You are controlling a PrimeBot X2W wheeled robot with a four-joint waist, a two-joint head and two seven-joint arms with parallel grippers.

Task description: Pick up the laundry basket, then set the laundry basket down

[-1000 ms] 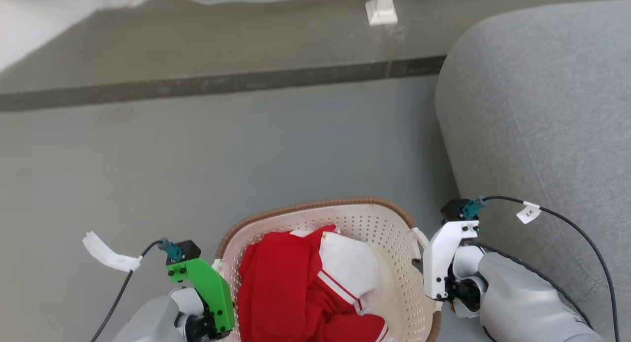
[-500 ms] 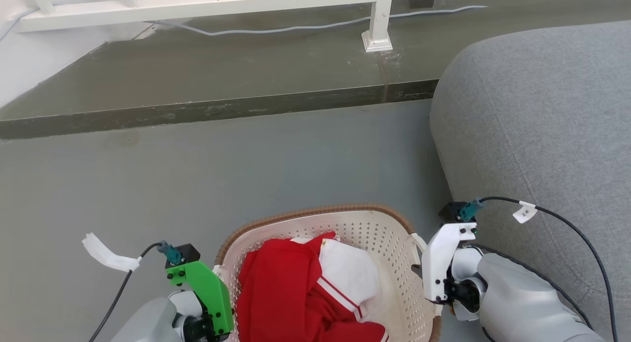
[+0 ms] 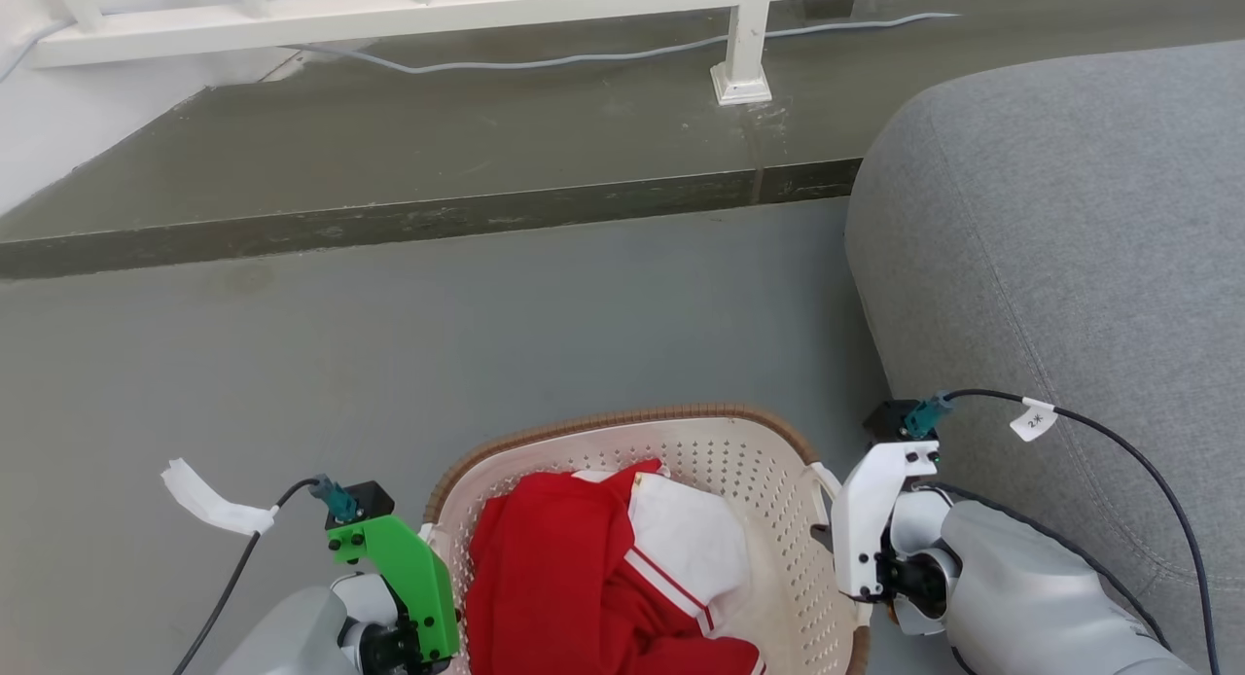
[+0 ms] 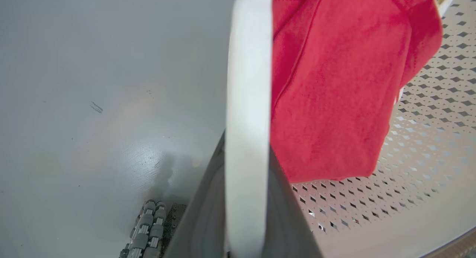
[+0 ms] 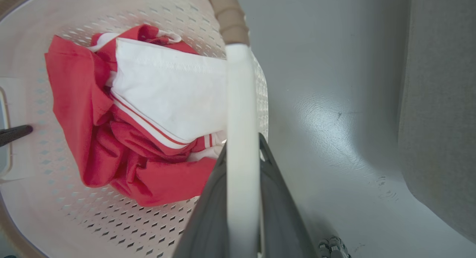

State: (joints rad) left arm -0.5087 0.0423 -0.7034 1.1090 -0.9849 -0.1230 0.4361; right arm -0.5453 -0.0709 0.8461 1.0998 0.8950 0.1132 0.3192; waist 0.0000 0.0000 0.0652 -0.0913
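Laundry basket stands just beside the grey sofa, to the sofa's left, over the grey floor; whether it touches the floor cannot be told; a red and white garment lies bunched inside it. Left gripper is at the basket side far from the sofa; its fingers are clamped either side of the white left handle. Right gripper is at the side nearest the sofa; its fingers are likewise clamped on the white right handle.
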